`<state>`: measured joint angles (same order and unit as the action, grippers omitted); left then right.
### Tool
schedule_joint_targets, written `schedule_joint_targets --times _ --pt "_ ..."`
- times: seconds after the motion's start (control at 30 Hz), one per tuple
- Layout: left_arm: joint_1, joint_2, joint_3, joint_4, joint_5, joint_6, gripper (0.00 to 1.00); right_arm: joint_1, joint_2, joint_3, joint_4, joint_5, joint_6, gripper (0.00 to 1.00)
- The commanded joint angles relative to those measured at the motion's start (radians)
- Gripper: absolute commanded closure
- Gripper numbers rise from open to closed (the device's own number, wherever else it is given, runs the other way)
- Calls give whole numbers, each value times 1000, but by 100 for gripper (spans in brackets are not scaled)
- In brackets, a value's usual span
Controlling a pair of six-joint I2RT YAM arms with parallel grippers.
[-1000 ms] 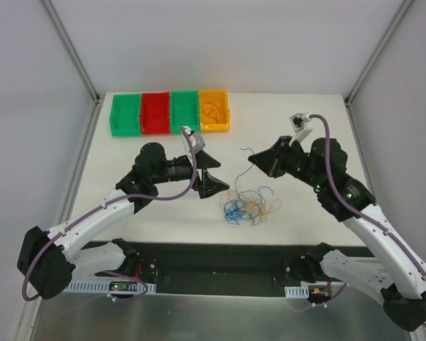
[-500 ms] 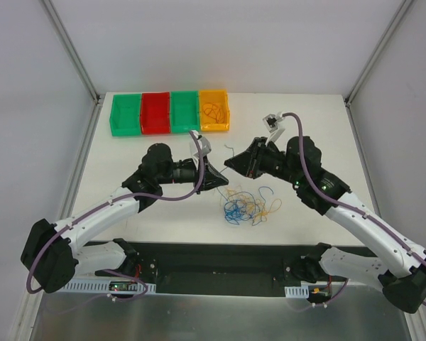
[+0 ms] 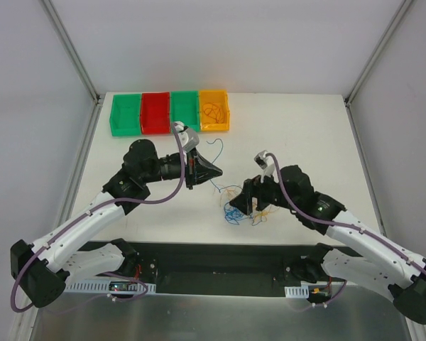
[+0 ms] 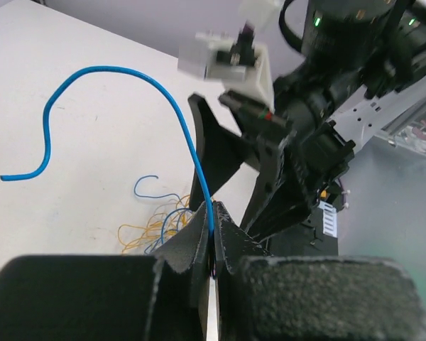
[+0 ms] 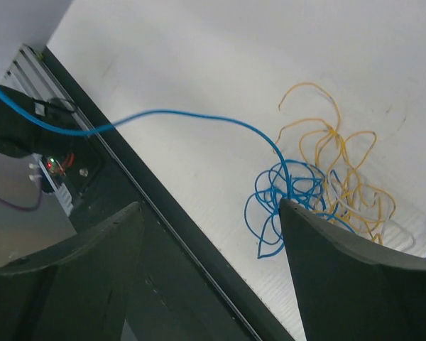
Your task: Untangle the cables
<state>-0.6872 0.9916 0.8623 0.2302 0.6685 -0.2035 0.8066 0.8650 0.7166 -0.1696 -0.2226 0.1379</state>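
the tangle of cables (image 3: 250, 204) lies mid-desk (image 3: 319, 135), blue loops knotted with yellow. one blue cable (image 4: 163, 89) runs out of it to the left hand (image 4: 211, 222), which is clenched on it and lifted away, apparently to draw it free. the right hand (image 5: 211, 206) hovers over the tangle with fingers spread and nothing held, likely to pin the rest down.

The tangle of cables (image 3: 245, 202) is made up of blue, yellow-orange and white strands. A single blue cable (image 4: 163, 92) is also seen. The first green bin (image 3: 126, 115), red bin (image 3: 155, 114), second green bin (image 3: 184, 110) and orange bin (image 3: 214, 128) are plain-coloured, with orange wires (image 3: 213, 110) in the last. The table (image 3: 305, 128) is white and its near strip (image 3: 220, 257) black. Black fingers are shown on the left gripper (image 4: 211, 213) and right gripper (image 5: 209, 206). The arm cable (image 3: 156, 199) is purple.
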Motion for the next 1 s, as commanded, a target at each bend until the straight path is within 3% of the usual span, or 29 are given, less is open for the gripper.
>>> schedule_joint_targets --times 0.0,0.07,0.17,0.27,0.5,0.77,0.97 --pt "-2 -16 87 -32 -17 -65 100 37 26 -37 106 45 -50 23" --pt "-3 -19 125 -49 -26 -86 100 69 64 -42 146 99 -43 28" --pt "-2 -40 210 -106 -78 -96 100 95 106 -51 147 334 18 42" --pt "-3 -80 335 -153 -165 -105 100 94 138 -84 156 518 106 50" --pt "-3 -76 700 -353 -343 -100 100 25 259 -51 190 667 121 50" --pt "-3 -19 1113 -541 -509 33 100 -312 341 -86 219 392 189 47" --pt "-2 5 1157 -569 -578 61 100 -437 384 -57 211 171 85 42"
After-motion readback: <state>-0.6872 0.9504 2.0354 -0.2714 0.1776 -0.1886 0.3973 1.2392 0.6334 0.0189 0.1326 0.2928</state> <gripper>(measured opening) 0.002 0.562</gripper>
